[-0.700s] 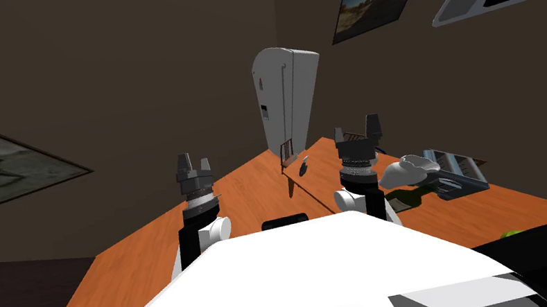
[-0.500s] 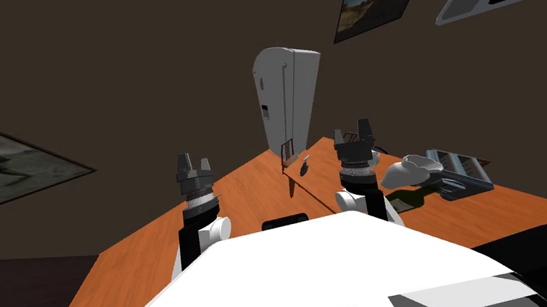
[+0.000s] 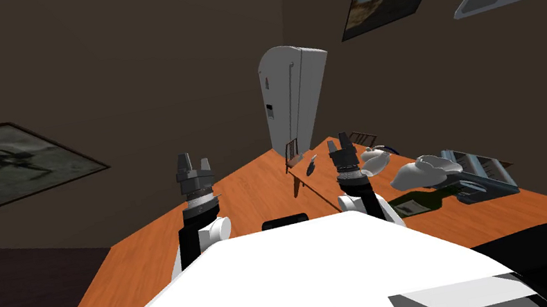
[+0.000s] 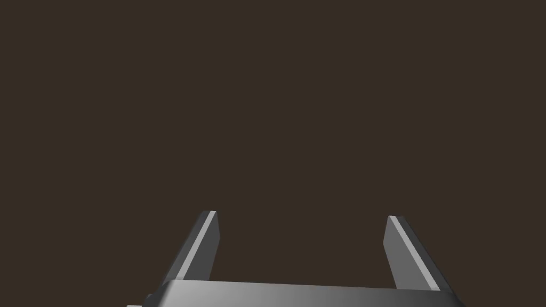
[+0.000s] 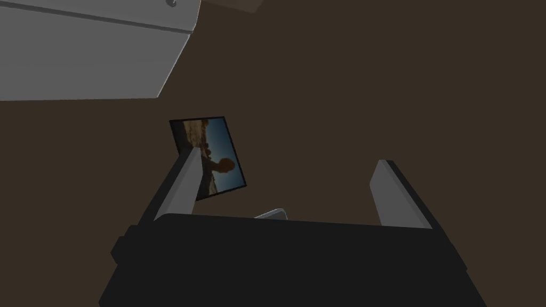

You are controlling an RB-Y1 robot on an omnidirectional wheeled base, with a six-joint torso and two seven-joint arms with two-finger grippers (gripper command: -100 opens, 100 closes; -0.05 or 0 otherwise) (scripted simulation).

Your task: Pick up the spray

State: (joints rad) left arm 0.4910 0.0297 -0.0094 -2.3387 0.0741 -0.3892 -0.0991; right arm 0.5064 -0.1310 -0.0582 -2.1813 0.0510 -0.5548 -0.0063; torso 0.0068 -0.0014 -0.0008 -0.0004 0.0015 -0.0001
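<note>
Both tools, the left tool [image 3: 193,164] [image 4: 301,214] and the right tool [image 3: 339,144] [image 5: 288,156], stand wide open and empty, the left one over the orange floor, the right one by the orange tabletop [image 3: 250,190], where one small dark spray [image 3: 311,167] sits just beside the right tool, near two white lumps [image 3: 375,159] [image 3: 424,171] and one grey rack [image 3: 483,171].

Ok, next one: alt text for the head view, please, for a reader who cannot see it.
Both arms stand raised, the left over an orange floor and the right by an orange table, the left gripper and right gripper holding nothing. On the table to the robot's right lie white objects and a grey rack; a white fridge stands beyond the table's far end, against dark brown walls.
</note>
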